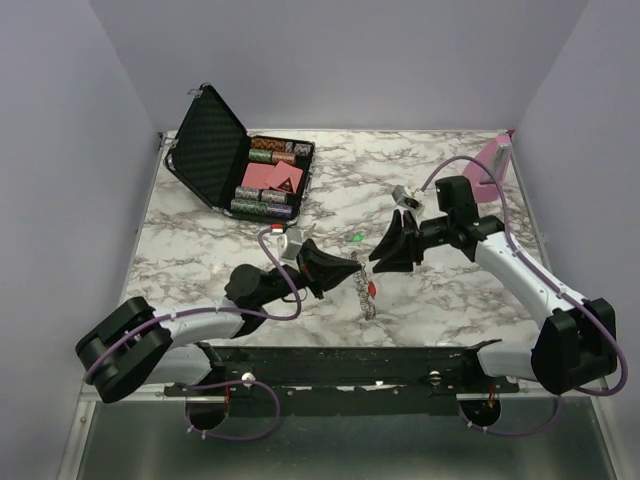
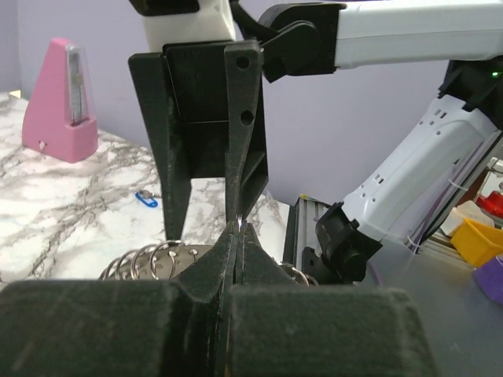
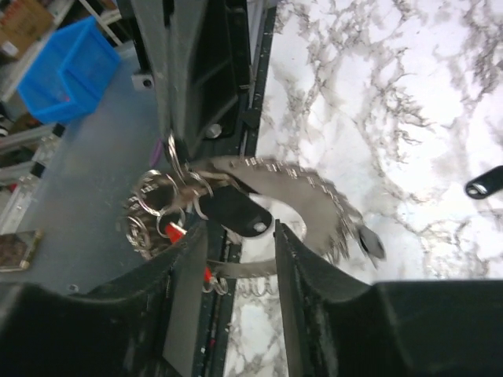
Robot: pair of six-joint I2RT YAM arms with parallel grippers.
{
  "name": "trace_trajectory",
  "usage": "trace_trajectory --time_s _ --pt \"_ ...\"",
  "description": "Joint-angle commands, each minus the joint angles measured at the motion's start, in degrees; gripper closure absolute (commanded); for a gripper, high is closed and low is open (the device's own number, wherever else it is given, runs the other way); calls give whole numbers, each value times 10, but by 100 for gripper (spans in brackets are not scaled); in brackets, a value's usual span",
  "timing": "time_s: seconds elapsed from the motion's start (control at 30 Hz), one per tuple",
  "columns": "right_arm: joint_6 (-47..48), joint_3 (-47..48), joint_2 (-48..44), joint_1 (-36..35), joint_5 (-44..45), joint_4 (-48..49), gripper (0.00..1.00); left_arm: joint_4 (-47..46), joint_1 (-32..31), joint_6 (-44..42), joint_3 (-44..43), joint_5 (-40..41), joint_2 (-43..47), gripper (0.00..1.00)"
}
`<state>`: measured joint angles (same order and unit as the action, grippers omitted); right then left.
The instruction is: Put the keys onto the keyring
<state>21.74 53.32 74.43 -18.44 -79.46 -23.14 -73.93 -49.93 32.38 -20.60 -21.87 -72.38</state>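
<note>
Keyring (image 3: 161, 196) is pinched in the left gripper (image 2: 237, 236). The two fingers are pressed tight together on it, and little silver loops stick out on both sides. It is held up off the table, between the two arms. I think the left arm holds it up like this so the other arm can reach it from the front.

The right gripper (image 3: 240, 236) faces it, very close. Its fingers are apart, with a gap between them. A black key (image 3: 236, 212) sits right at the tips, next to the loops. I cannot tell if the fingers touch that key. A red key (image 3: 171, 230) hangs on the loops already. Part of the chain looks blurry, so its shape there is hard to make out.

My guess is that the black key is the one going on now, and that the other keys wait their turn. A green key (image 1: 357, 239) lies on the table just past the grippers. A blue key (image 2: 146, 199) lies farther off. A second black key (image 3: 483, 182) lies alone on the stone top.

The table (image 1: 200, 250) is white marble with grey swirls. An open black case (image 1: 215, 140) with round chips in it sits at the far left. A pink stand (image 1: 492, 160) sits in the far right corner. Pale purple walls stand round three sides.
</note>
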Motion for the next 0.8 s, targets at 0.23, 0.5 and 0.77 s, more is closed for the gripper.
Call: trace_trajectory --time_s 0.23,0.5,0.77 --pt "168 34 -14 20 -19 -146 37 245 29 -112 -36 -93 130 100" --pt "275 28 -13 20 -47 -216 31 351 33 -139 -71 -58 138 100" --pt "164 17 -17 21 -17 -133 30 339 29 -81 -113 17 88 100"
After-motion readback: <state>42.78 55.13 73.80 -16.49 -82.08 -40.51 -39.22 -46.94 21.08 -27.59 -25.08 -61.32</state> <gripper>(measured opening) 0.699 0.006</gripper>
